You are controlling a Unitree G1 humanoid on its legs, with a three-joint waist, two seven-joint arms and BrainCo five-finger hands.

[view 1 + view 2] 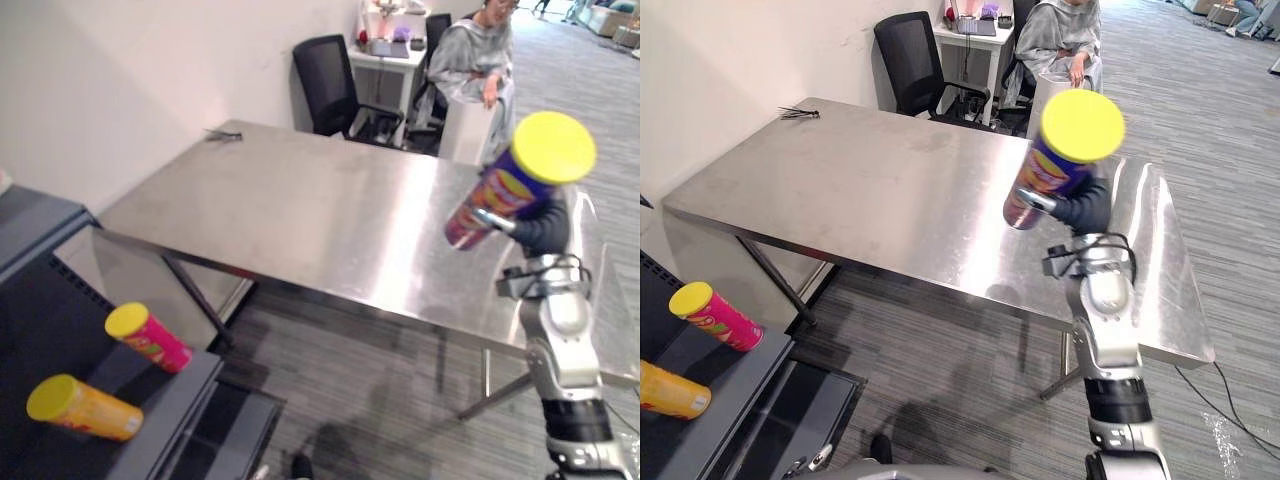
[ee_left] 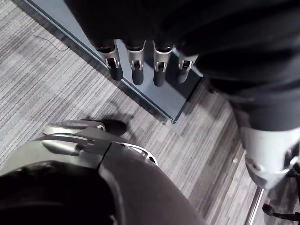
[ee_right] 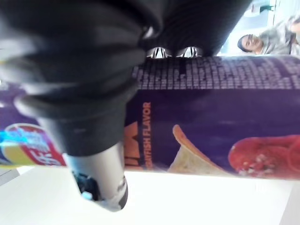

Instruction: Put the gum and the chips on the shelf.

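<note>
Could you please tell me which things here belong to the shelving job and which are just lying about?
Job: purple chips can, in the right hand; shelf; pink can and orange can standing on it.
Lying about: table; chair; small dark item at the table's far corner; person seated beyond.

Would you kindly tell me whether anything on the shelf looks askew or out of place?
No: the pink can and the orange can stand upright on the shelf. The purple can is tilted in the right robot hand.
</note>
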